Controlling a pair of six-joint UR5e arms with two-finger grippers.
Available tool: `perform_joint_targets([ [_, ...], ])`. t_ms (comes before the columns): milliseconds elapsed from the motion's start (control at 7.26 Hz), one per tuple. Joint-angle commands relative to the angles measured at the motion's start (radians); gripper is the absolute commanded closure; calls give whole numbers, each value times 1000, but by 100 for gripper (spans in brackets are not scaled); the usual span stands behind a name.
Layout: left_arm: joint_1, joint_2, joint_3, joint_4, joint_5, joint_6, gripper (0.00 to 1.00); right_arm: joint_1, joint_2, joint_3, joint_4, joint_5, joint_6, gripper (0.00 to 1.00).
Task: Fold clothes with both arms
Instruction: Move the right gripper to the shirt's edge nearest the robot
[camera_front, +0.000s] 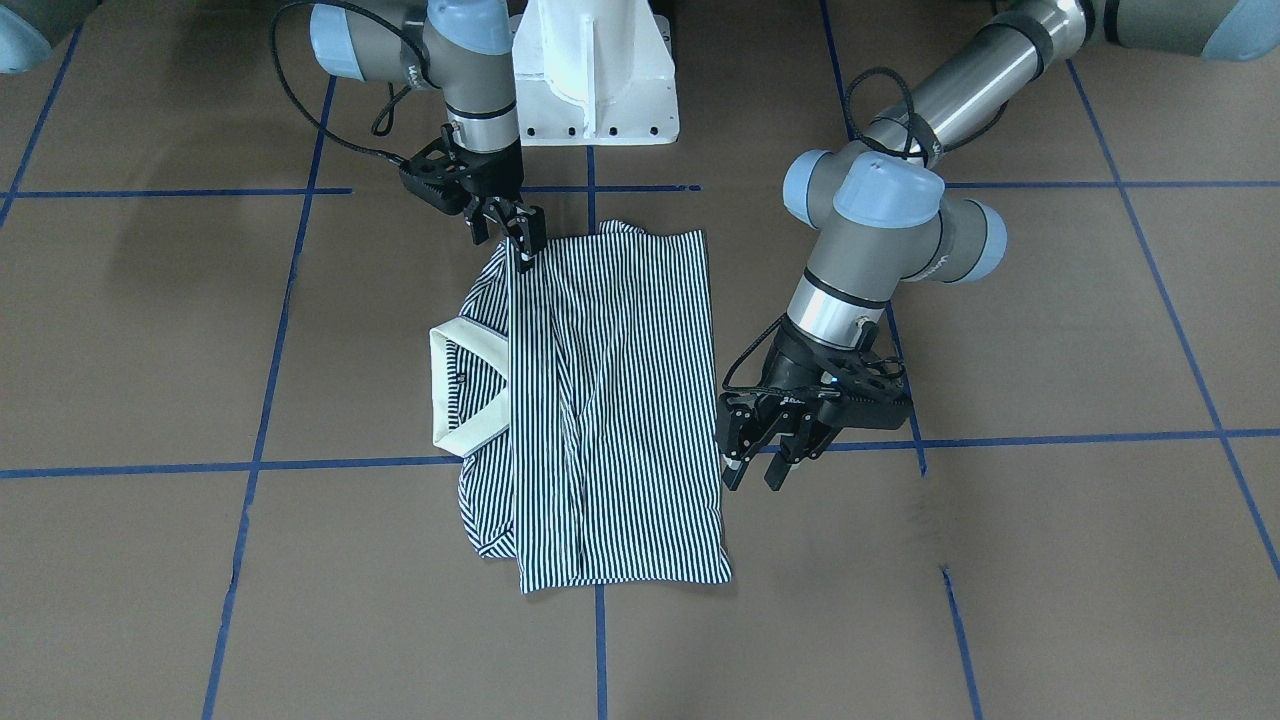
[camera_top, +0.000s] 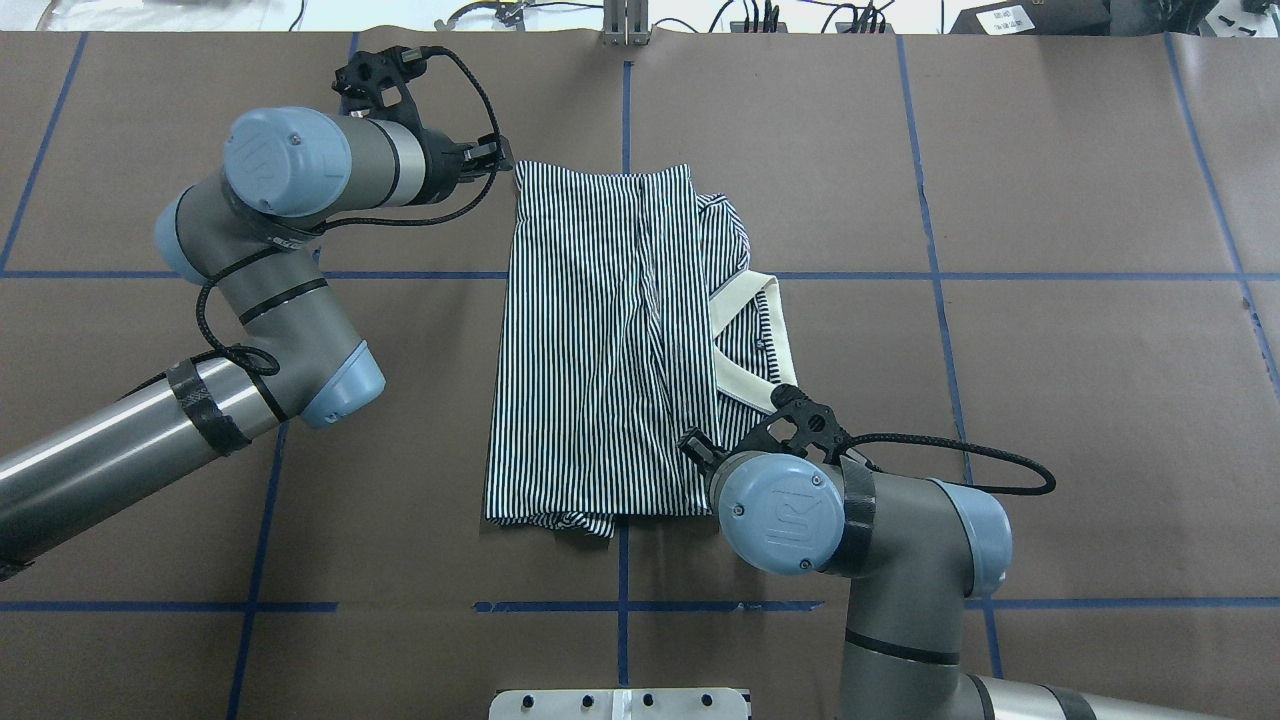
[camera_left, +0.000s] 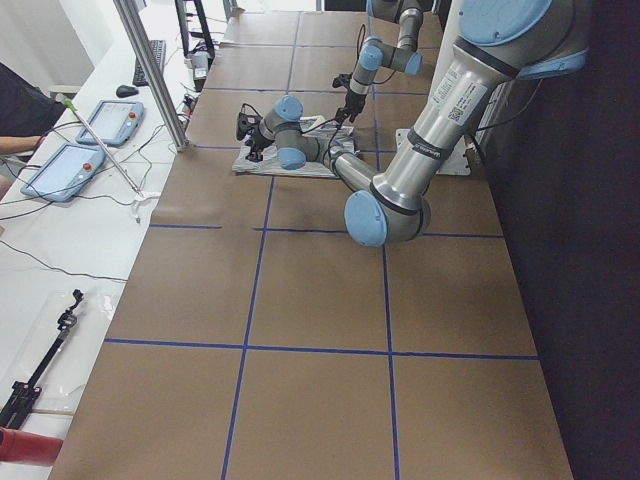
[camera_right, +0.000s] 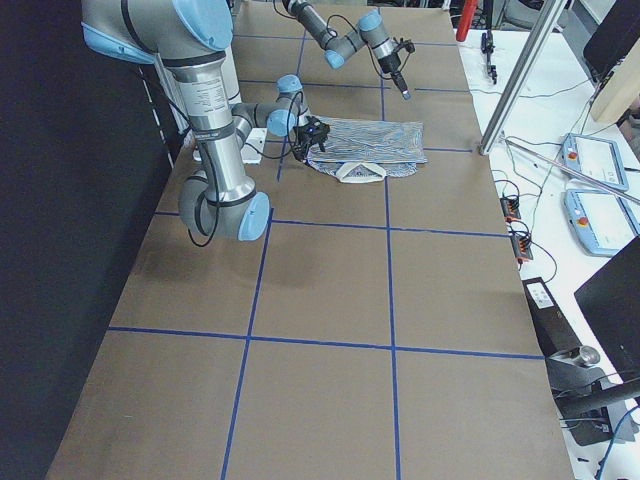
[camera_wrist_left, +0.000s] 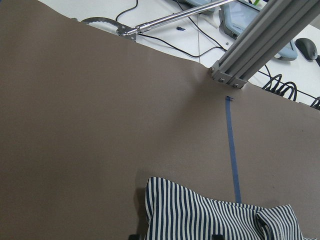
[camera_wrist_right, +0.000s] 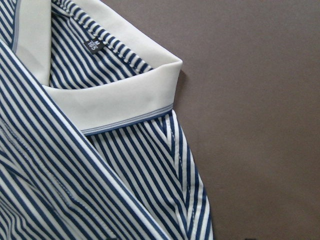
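The striped polo shirt (camera_front: 610, 400) lies flat on the brown table, folded into a long rectangle, with its cream collar (camera_front: 465, 400) sticking out on my right side. It also shows in the overhead view (camera_top: 600, 340). My right gripper (camera_front: 510, 250) is low over the shirt's near corner beside the collar, its jaws apart and holding nothing; its wrist view shows the collar (camera_wrist_right: 115, 95) up close. My left gripper (camera_front: 757, 478) is open and empty, hovering just off the shirt's far left corner (camera_wrist_left: 165, 210).
The white pedestal base (camera_front: 595, 80) stands at the near table edge. Blue tape lines (camera_front: 600, 640) cross the table. An aluminium post (camera_wrist_left: 260, 45) and cables stand beyond the far edge. Teach pendants (camera_left: 105, 120) lie on the side bench.
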Motion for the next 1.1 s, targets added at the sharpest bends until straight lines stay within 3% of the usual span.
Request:
perform_joint_targets([
  [0, 0, 0, 0, -5, 0, -1, 43, -14, -3, -4, -1, 0, 9, 17],
  [275, 0, -2, 0, -12, 0, -3, 43, -33, -4, -4, -1, 0, 12, 29],
  [413, 0, -2, -2, -12, 0, -3, 43, -33, -4, -4, -1, 0, 12, 41],
  [551, 0, -2, -2, -12, 0, -4, 43, -33, -3, -5, -1, -2, 13, 66],
  [689, 0, -2, -2, -12, 0, -4, 43, -33, -4, -4, -1, 0, 10, 100],
  [964, 0, -2, -2, -12, 0, -4, 43, -33, 2, -2, 0, 0, -2, 100],
])
